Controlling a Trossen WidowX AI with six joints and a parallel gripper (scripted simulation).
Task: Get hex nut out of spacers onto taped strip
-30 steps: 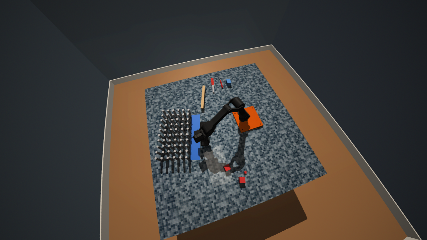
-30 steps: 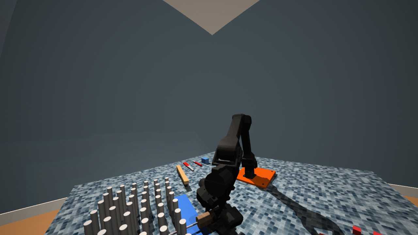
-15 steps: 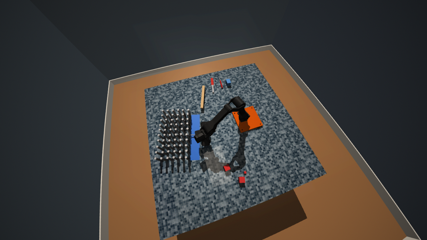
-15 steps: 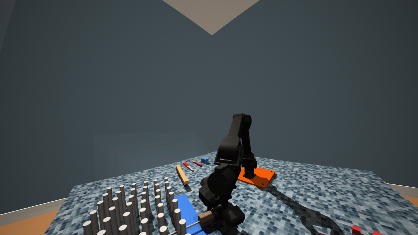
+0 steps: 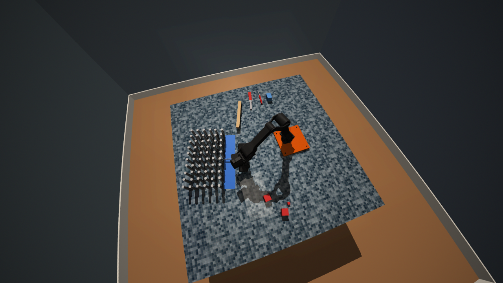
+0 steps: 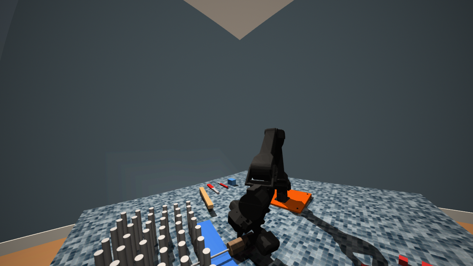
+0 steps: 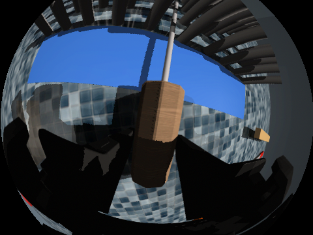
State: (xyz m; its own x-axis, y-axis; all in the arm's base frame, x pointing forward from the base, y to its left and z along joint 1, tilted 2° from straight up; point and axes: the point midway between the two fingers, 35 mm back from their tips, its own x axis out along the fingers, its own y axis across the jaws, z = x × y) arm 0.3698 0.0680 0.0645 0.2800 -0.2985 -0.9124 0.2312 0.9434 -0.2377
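1. Spacers [image 5: 206,158] [image 6: 143,242] [image 7: 120,13] stand upright along the bench's left edge, top view!
2. Blue strip [image 5: 230,175] [image 6: 211,231] [image 7: 91,59] fronts them, inward from that edge.
3. My claw [image 5: 236,161] [image 6: 246,243] [image 7: 155,136], part-open, grips the wooden-handled tool [image 5: 228,158] [image 6: 235,246] [image 7: 161,111], its rod reaching the spacers!
4. Nut? I can't make it out.
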